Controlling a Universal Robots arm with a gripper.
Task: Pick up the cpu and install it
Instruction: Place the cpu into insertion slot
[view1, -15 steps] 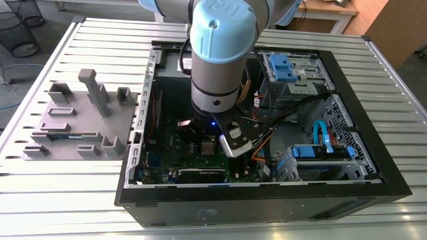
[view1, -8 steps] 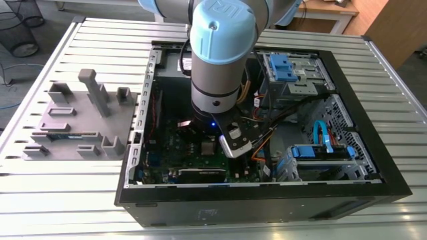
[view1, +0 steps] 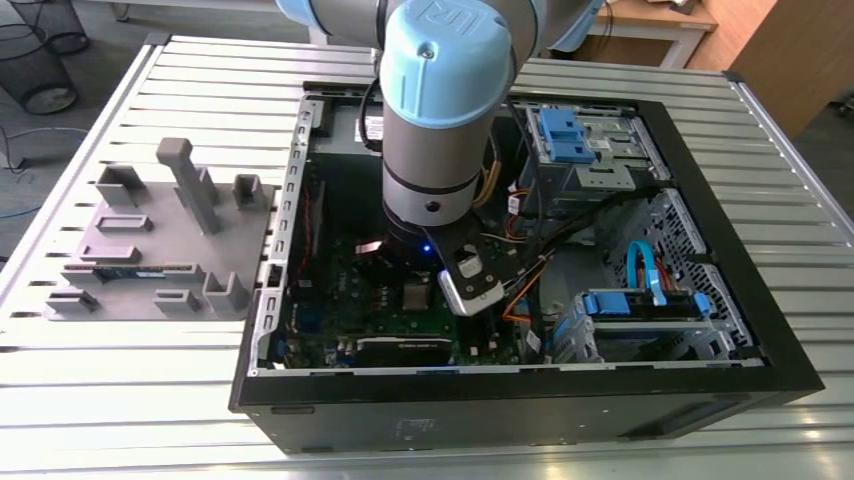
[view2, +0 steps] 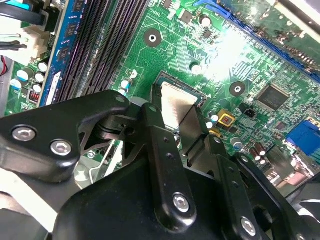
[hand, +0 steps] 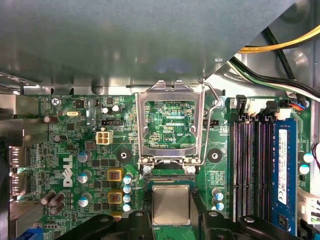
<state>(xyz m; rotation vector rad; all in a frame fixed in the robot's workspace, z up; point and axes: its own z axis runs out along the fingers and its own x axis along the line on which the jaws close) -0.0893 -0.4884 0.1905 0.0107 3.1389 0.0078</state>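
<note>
Jaws: pinching cpu (hand: 171, 204) at two opposite edges
Position: low over motherboard (hand: 100, 150), just beside opened load frame (hand: 170, 89)

The grey-and-blue arm (view1: 434, 100) points straight down, wrist vertical, with its black gripper (view2: 175, 119) at the lowest point. The two fingers (view2: 158, 135) press against opposite edges of the cpu (hand: 171, 204), which lies flat between them.
</note>
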